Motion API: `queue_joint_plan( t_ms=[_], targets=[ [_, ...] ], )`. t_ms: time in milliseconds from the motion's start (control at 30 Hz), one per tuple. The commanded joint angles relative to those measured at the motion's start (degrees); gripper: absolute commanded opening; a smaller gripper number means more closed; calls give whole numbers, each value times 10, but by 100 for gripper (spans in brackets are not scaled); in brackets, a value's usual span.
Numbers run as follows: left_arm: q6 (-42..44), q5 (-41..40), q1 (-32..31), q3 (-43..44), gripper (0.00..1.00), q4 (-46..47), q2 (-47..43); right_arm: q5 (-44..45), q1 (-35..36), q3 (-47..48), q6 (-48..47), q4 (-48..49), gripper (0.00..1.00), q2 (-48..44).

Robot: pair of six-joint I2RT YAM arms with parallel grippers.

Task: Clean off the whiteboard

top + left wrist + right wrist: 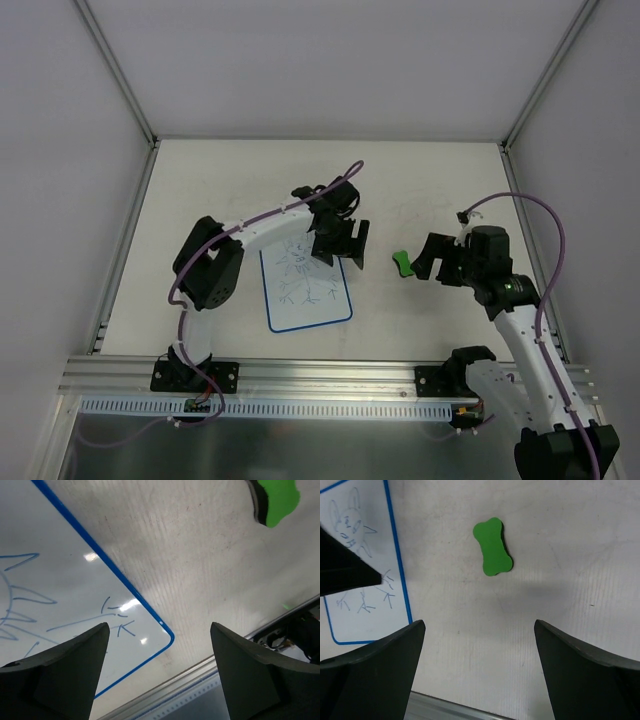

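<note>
The left arm (215,265) rises from the lower left of the overhead view and arches right across the middle, with the left gripper (340,240) hanging over the upper right corner of the whiteboard (305,290). The right arm (520,320) reaches up from the lower right, and the right gripper (432,258) points left. The scribbled whiteboard lies flat on the table (420,190) at centre, well left of the right gripper, and a green bone-shaped block (402,263) lies just left of that gripper. Both grippers gape wide, holding and touching nothing.
</note>
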Motion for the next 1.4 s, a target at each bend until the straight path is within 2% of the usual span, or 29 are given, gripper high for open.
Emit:
queue_joint_plan(
  t_ms=[0, 133, 333, 467, 567, 800, 833, 1133, 1233, 1367],
  targets=[
    [-13, -23, 28, 6, 85, -14, -85, 47, 9, 34, -26, -24, 95, 46],
    [-2, -67, 76, -45, 95, -14, -150, 102, 47, 76, -32, -28, 95, 127],
    [20, -88, 183, -168, 96, -13, -256, 154, 99, 135, -36, -26, 93, 289],
    [43, -133, 214, -253, 96, -12, -333, 167, 108, 178, -32, -15, 90, 385],
    [46, -141, 228, -292, 96, -12, -374, 164, 108, 191, -30, -8, 82, 439],
    [40, -162, 250, -394, 95, -2, -433, 169, 109, 213, -28, 12, 68, 513],
    [39, -161, 251, -400, 95, 0, -438, 170, 110, 216, -28, 14, 64, 519],
    [19, -147, 254, -438, 93, 34, -439, 179, 114, 215, -30, 33, 51, 539],
    [11, -129, 254, -440, 92, 42, -428, 179, 115, 215, -31, 37, 42, 543],
    [-8, -126, 254, -439, 90, 51, -409, 179, 122, 211, -33, 43, 25, 547]
  ],
)
